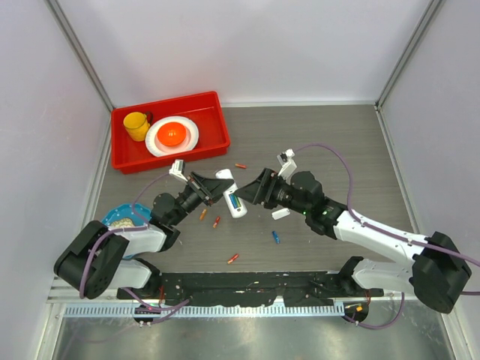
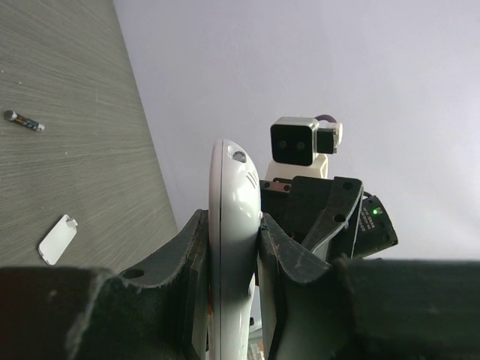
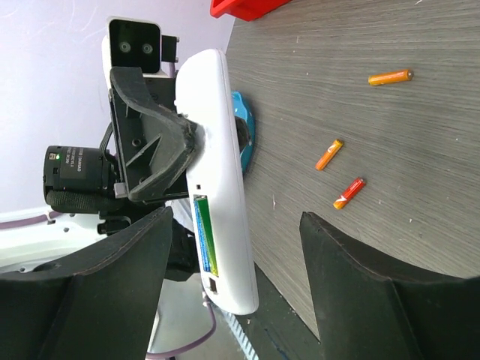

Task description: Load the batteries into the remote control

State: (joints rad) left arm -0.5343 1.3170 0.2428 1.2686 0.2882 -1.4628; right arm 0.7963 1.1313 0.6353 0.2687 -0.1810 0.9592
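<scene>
White and oblong, the plastic remote control (image 1: 233,196) is held above the grey wood-grain tabletop (image 1: 330,142), clamped between the fingers of the left pincer (image 1: 220,187), while the right pincer (image 1: 253,189) is spread wide just beside it and small coloured batteries (image 1: 216,222) are scattered below.

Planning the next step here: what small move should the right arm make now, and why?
Probably move the right end effector toward the held remote control, to grip it. It is open and empty, while the left end effector holds the remote control, slot exposed.
</scene>
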